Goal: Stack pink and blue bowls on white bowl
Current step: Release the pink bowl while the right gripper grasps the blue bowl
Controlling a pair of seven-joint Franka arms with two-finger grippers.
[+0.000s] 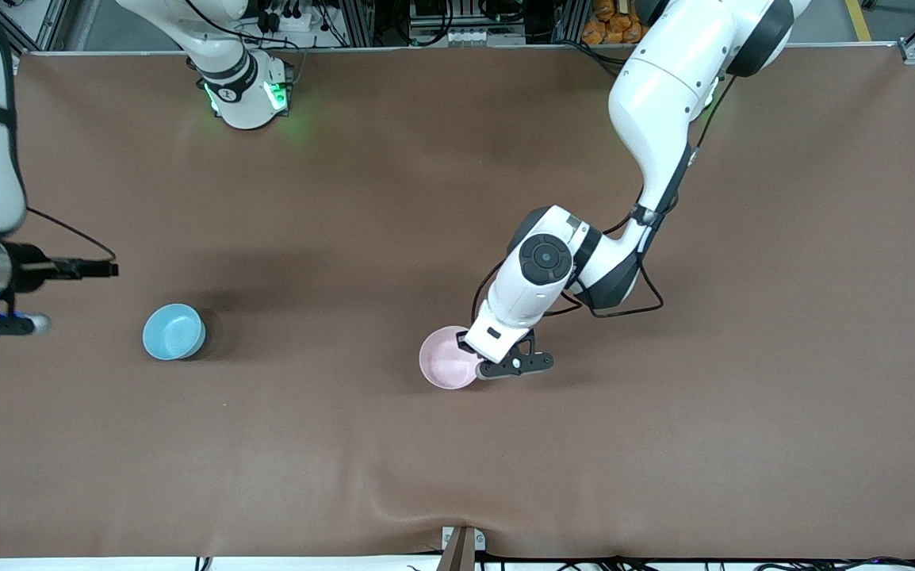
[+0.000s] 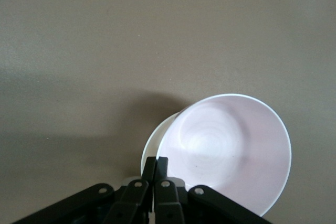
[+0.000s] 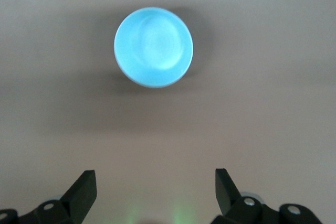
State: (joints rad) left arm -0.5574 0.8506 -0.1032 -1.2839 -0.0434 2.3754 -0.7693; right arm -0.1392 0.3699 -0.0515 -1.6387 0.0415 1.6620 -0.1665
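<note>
Roughly at the middle of the brown table [image 1: 743, 412], somewhat toward the edge closest to the front camera, the pink bowl [image 1: 446, 358] sits tilted on top of the white bowl [image 2: 153, 142]. Only a thin crescent of the white bowl's rim peeks out from under it in the left wrist view; from the front camera the white bowl cannot be made out. The left arm reaches down from its base at the upper edge, and the left gripper [image 1: 483, 366] is at the pink bowl's rim, on the side toward the left arm's end of the table. Its two black fingers [image 2: 161, 167] are pressed together, pinching that rim.

Well apart from that pair, toward the right arm's end of the table, the blue bowl [image 1: 174, 331] stands upright and alone on the bare surface, open side up, with nothing touching it. The right arm is moving near that end's edge. The right gripper [image 3: 152, 190] hangs over the table close to the blue bowl, not touching it, its fingers spread wide with nothing between them.
</note>
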